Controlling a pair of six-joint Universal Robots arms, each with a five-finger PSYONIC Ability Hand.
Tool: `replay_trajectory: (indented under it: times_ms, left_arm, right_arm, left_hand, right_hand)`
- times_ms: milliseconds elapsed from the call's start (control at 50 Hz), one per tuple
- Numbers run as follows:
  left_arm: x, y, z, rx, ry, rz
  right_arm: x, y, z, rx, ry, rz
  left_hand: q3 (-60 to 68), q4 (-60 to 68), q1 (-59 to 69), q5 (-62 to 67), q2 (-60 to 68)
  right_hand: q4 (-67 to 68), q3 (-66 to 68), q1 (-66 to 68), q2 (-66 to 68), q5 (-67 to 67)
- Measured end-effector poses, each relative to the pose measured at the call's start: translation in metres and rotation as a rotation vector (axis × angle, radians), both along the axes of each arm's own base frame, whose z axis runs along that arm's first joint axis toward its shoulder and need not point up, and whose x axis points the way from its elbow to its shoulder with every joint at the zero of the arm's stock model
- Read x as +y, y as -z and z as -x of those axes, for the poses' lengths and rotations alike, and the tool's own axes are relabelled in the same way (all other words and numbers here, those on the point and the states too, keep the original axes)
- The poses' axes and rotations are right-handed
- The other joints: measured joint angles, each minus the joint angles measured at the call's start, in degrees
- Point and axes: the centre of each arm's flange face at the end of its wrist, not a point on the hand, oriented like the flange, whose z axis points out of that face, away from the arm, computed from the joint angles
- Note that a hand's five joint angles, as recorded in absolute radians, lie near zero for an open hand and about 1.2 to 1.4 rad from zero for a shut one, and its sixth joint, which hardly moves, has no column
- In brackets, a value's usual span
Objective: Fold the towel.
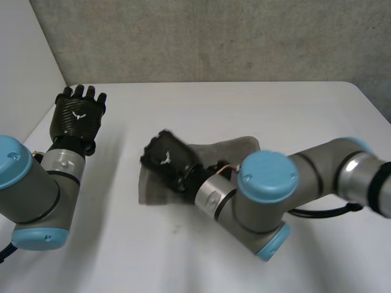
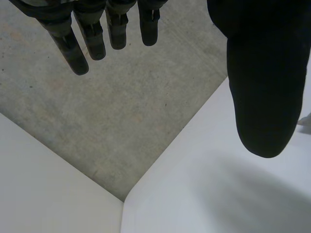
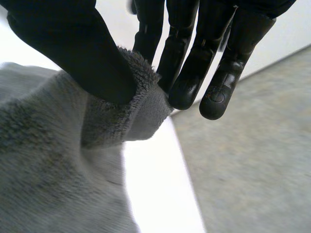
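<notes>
We see right robot hand [image 3: 73,43] pinching grey towel [image 3: 48,170], probably at a corner; left robot hand [image 1: 78,113] spread, clear of it. White bench [image 1: 244,104], grey concrete wall [image 1: 214,36] behind.

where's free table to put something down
Bare white table lies beyond the grey fleecy towel toward the far edge, and between the towel and the open black left hand. Crowded mid-table, where the black right hand pinches the towel's edge.
</notes>
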Motion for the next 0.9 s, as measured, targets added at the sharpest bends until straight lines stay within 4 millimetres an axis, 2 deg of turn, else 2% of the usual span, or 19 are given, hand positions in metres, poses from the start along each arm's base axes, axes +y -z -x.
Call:
replay_trajectory:
  times_ms: [60,80,100,120,140,160,220,360,380,440,540,580,600,640,700,740,780,860,900]
  left_arm:
    - [0.0,0.0,0.0,0.0,-0.001,-0.001]
    - [0.0,0.001,0.0,0.0,0.001,-0.002]
    - [0.0,0.001,0.0,0.0,0.001,-0.002]
    - [0.001,0.001,0.001,0.001,0.006,-0.005]
    - [0.001,0.001,0.001,0.001,0.006,-0.005]
    - [0.003,0.002,0.002,0.004,0.012,-0.008]
    - [0.005,0.002,0.004,0.017,0.022,-0.013]
    - [0.014,-0.009,0.011,0.112,0.056,-0.009]
    - [0.018,-0.015,0.013,0.153,0.072,-0.006]
    - [0.03,-0.026,0.021,0.257,0.12,-0.014]
    - [0.049,-0.031,0.038,0.387,0.21,-0.058]
    - [0.06,-0.027,0.049,0.435,0.267,-0.099]
    - [0.06,-0.027,0.049,0.435,0.267,-0.099]
    - [0.066,-0.017,0.06,0.449,0.31,-0.148]
    - [0.068,-0.007,0.066,0.443,0.324,-0.179]
    - [0.066,0.01,0.072,0.421,0.331,-0.222]
    - [0.064,0.016,0.073,0.407,0.328,-0.231]
    - [0.056,0.033,0.073,0.345,0.304,-0.246]
    - [0.052,0.039,0.07,0.31,0.287,-0.247]
  right_arm:
    - [0.009,0.02,-0.006,0.033,-0.026,-0.027]
    - [0.011,0.027,-0.007,0.053,-0.026,-0.034]
    - [0.011,0.027,-0.007,0.053,-0.026,-0.034]
    - [0.011,0.032,-0.007,0.074,-0.018,-0.032]
    - [0.011,0.032,-0.007,0.074,-0.018,-0.032]
    - [0.011,0.033,-0.005,0.091,-0.004,-0.025]
    - [0.007,0.018,0.0,0.096,0.047,-0.006]
    - [0.002,-0.032,0.026,0.018,0.165,-0.087]
    - [-0.004,-0.041,0.04,-0.017,0.213,-0.157]
    - [-0.015,-0.047,0.069,-0.072,0.313,-0.317]
    - [-0.03,-0.035,0.105,-0.102,0.442,-0.504]
    - [-0.038,-0.022,0.126,-0.104,0.517,-0.593]
    - [-0.038,-0.022,0.126,-0.104,0.517,-0.593]
    - [-0.044,-0.009,0.141,-0.098,0.572,-0.645]
    - [-0.048,-0.002,0.147,-0.092,0.594,-0.664]
    - [-0.054,0.012,0.155,-0.077,0.626,-0.691]
    - [-0.056,0.017,0.157,-0.072,0.635,-0.698]
    - [-0.063,0.029,0.162,-0.065,0.653,-0.71]
    - [-0.069,0.032,0.165,-0.074,0.66,-0.705]
  left_hand:
    - [0.0,0.0,0.0,0.0,0.0]
    - [0.0,0.0,0.0,0.0,0.0]
    - [0.0,0.0,0.0,0.0,0.0]
    - [0.0,0.0,0.0,0.0,0.0]
    - [0.0,0.0,0.0,0.0,0.0]
    - [0.0,0.0,0.0,0.0,0.0]
    - [0.0,0.0,0.0,0.0,0.0]
    - [0.0,0.0,0.0,0.0,0.0]
    - [0.0,0.0,0.0,0.0,0.0]
    - [0.1,0.1,0.0,0.0,0.1]
    - [0.4,0.4,0.2,0.0,0.5]
    - [0.5,0.6,0.2,0.0,0.7]
    - [0.5,0.6,0.2,0.0,0.7]
    - [0.9,1.0,0.6,0.0,1.0]
    - [1.0,1.0,0.8,0.0,1.0]
    - [1.1,1.2,0.8,0.0,1.2]
    - [1.1,1.2,0.8,0.0,1.2]
    - [1.1,1.2,0.8,0.0,1.2]
    - [1.0,1.1,0.8,0.0,1.1]
  right_hand:
    - [0.0,0.0,0.0,0.0,0.0]
    - [-13.9,-14.0,-10.9,-13.4,-12.1]
    - [-13.9,-14.0,-10.9,-13.4,-12.1]
    - [-25.3,-25.5,-21.7,-26.3,-23.1]
    - [-25.3,-25.5,-21.7,-26.3,-23.1]
    - [-47.7,-48.0,-38.7,-47.3,-45.0]
    - [-55.2,-56.4,-42.8,-54.4,-52.4]
    - [-55.2,-56.4,-42.8,-54.5,-52.8]
    - [-55.2,-56.4,-42.8,-54.5,-52.8]
    - [-55.2,-56.4,-42.8,-54.5,-52.9]
    - [-55.2,-56.4,-42.8,-54.5,-52.9]
    - [-55.2,-56.4,-42.8,-54.5,-52.9]
    - [-55.2,-56.4,-42.8,-54.5,-52.9]
    - [-55.1,-56.3,-42.8,-54.4,-52.9]
    - [-55.1,-56.3,-42.8,-54.4,-52.9]
    - [-55.0,-55.5,-42.6,-54.2,-52.4]
    - [-54.6,-54.5,-42.3,-53.8,-51.4]
    - [-42.7,-42.9,-32.1,-41.1,-41.2]
    - [-21.5,-21.7,-15.3,-19.4,-20.7]
